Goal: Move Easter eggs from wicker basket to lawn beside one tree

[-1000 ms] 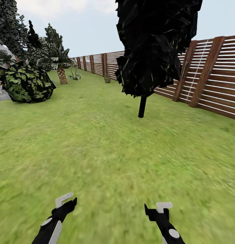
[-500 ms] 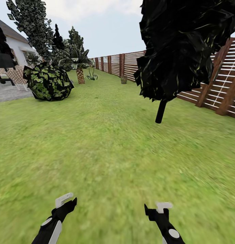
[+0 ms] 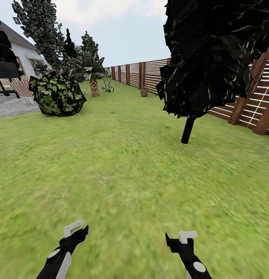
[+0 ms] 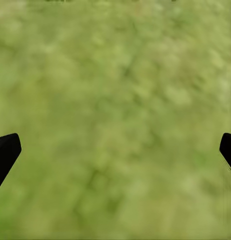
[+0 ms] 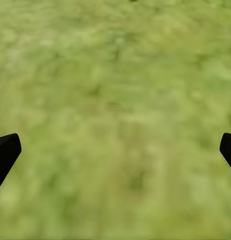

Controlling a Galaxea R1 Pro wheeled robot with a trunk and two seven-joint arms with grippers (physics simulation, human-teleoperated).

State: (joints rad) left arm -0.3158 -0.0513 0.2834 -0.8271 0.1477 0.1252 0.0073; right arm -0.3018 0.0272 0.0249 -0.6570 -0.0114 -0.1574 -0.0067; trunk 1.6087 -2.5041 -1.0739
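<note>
Far off on the lawn (image 3: 122, 162), close to the fence, stands a small tan-brown bucket shape, the wicker basket (image 3: 144, 92). It is too small to show any Easter eggs. A tall tree (image 3: 39, 29) with light-flecked dark leaves rises at the left, its trunk hidden behind a bush. Low in the head view, my left gripper (image 3: 77, 231) and right gripper (image 3: 180, 238) hang over the grass. In the wrist views both the left gripper (image 4: 115, 155) and the right gripper (image 5: 115, 155) are open, fingertips wide apart with only blurred grass between them.
A black-trunked tree (image 3: 187, 130) with near-black foliage stands ahead on the right. The brown slatted fence (image 3: 250, 108) runs along the right side. At the left are a round bush (image 3: 57, 95), a short palm (image 3: 94, 86), a white house (image 3: 21, 50) and a paved patch (image 3: 10, 106).
The whole head view has swung left, so the black tree, fence and bush sit further right in the picture and the house has come into view. Both arms hold the same pose.
</note>
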